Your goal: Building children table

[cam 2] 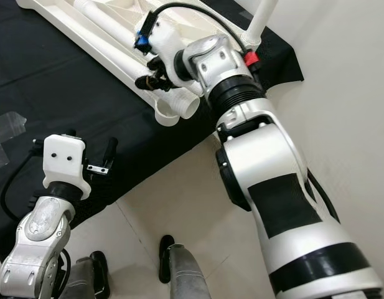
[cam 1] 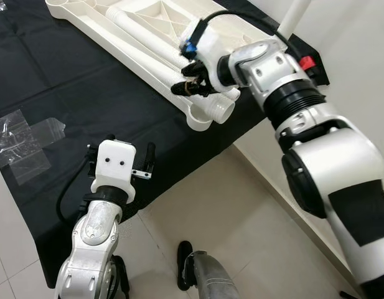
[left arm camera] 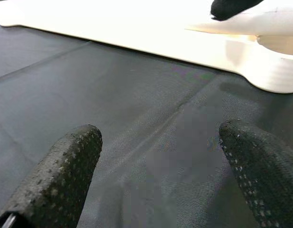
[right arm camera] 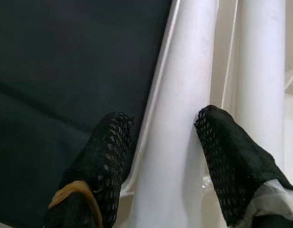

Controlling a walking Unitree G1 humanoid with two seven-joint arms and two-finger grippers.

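**Right gripper at table leg, left gripper idle over cloth**

White tabletop [cam 1: 117, 34] lies upside down on black cloth [cam 1: 86, 106] on a table, white legs resting in its underside. Right gripper [cam 1: 193, 80] reaches to the tabletop's near corner; the right wrist view shows its fingers [right arm camera: 106, 156] straddling one leg [right arm camera: 179, 109], still open around it, not yet grasping the leg. A second leg [right arm camera: 260, 71] lies just beside. Head views show the leg's open round end [cam 1: 224, 111] by the corner. Left gripper [cam 1: 120, 163] hovers low over bare cloth near its edge; the left wrist view shows its fingers [left arm camera: 61, 171] spread apart, nothing between them, tabletop edge ahead. Clear plastic bags [cam 1: 23, 140] lie on the cloth at left. One more leg [cam 2: 261, 22] stands upright at far right.
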